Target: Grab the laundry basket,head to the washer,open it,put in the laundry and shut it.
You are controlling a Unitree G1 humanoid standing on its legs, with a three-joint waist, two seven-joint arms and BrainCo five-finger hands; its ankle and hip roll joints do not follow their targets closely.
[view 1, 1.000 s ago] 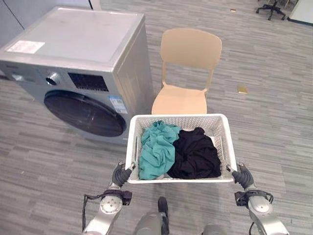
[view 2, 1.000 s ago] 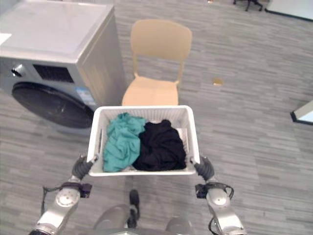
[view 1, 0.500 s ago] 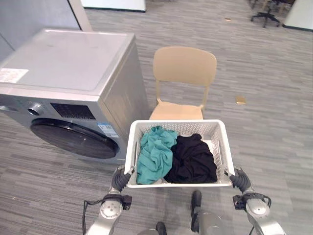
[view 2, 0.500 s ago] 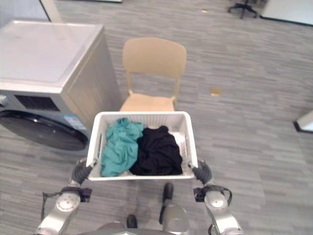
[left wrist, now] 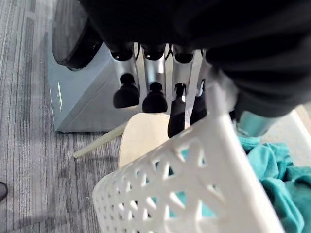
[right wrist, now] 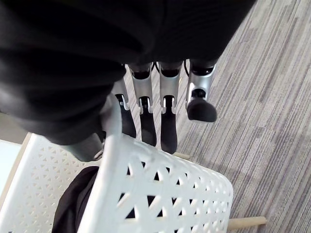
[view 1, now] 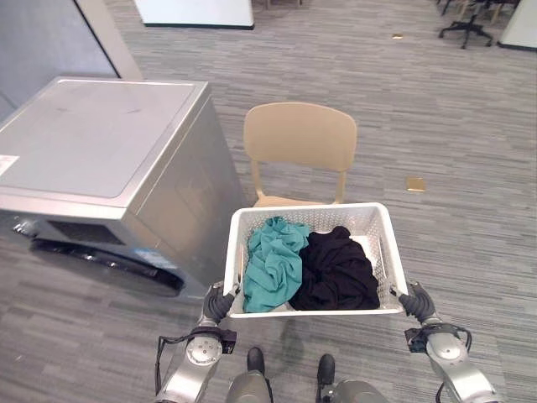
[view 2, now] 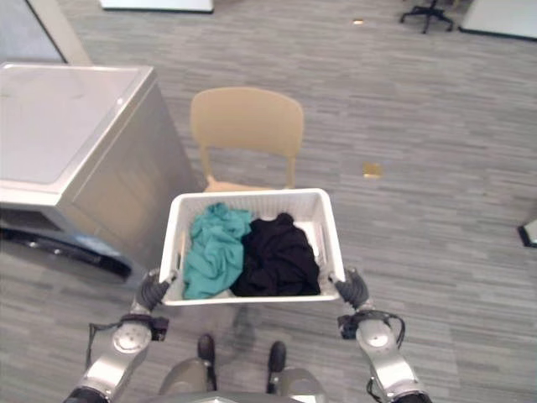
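Note:
I carry a white lattice laundry basket (view 1: 310,210) at waist height, with a teal garment (view 1: 273,262) on its left side and a black garment (view 1: 337,270) on its right. My left hand (view 1: 217,302) is shut on the basket's left rim and my right hand (view 1: 417,301) on its right rim. In the left wrist view the fingers (left wrist: 151,93) curl down beside the basket wall (left wrist: 194,167); the right wrist view shows the fingers (right wrist: 165,121) hooked the same way at the rim (right wrist: 160,184). The grey front-loading washer (view 1: 105,155) stands to the left, its dark door (left wrist: 73,34) shut.
A beige chair (view 1: 300,144) stands right behind the basket, beside the washer's right side. A small tan object (view 1: 415,183) lies on the grey plank floor to the right. An office chair base (view 1: 466,18) sits far back right, a white wall panel (view 1: 197,12) at the back.
The whole picture has shifted as the camera moved: washer and chair now sit further left and lower. Both hands keep the same hold on the basket.

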